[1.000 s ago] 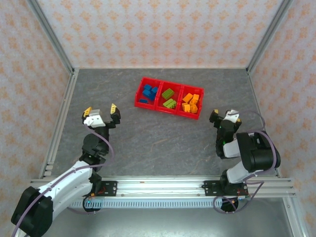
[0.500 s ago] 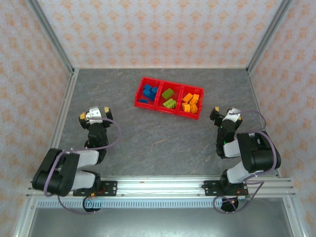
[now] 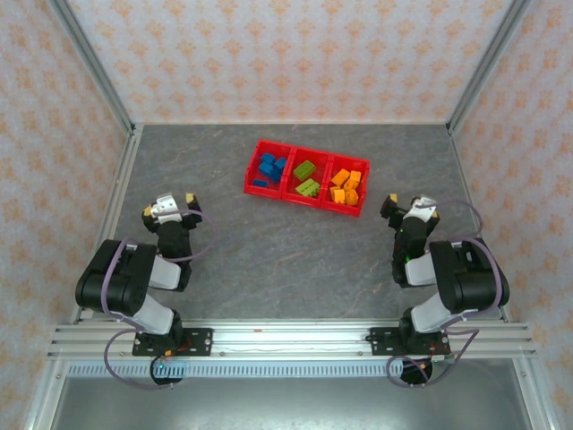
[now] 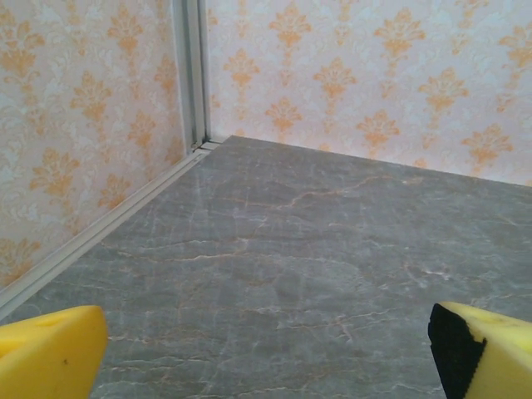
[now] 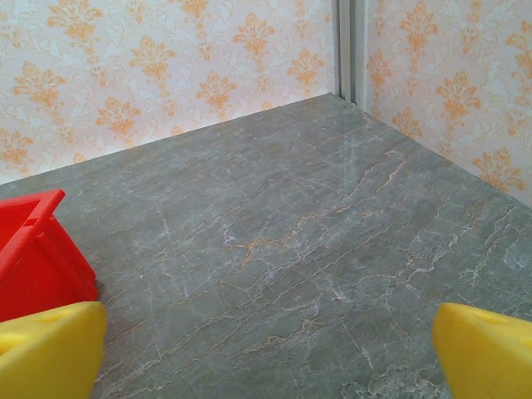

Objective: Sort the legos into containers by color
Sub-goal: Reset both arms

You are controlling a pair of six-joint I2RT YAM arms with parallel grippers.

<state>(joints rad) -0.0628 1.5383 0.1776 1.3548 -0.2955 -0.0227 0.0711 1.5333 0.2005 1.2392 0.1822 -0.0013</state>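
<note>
The red tray [image 3: 285, 176] of three joined bins lies at the table's far middle. Blue legos [image 3: 269, 167] fill its left bin, lime green legos [image 3: 306, 177] the middle one, orange-yellow legos [image 3: 346, 187] the right one. My left gripper [image 3: 168, 205] is folded back near the left edge, open, with bare table between its yellow fingertips [image 4: 50, 351]. My right gripper [image 3: 408, 207] sits right of the tray, open and empty as well. A corner of the tray [image 5: 33, 249] appears at the left of the right wrist view, beside the yellow fingertips [image 5: 486, 353].
Patterned walls and metal corner posts [image 3: 94, 67] enclose the grey marbled table [image 3: 286, 251]. A metal rail [image 3: 286, 336] runs along the near edge by both arm bases.
The left arm has pulled back and folded toward its base, its gripper drawing left and nearer. The right arm has stayed put. The legos have not moved.
</note>
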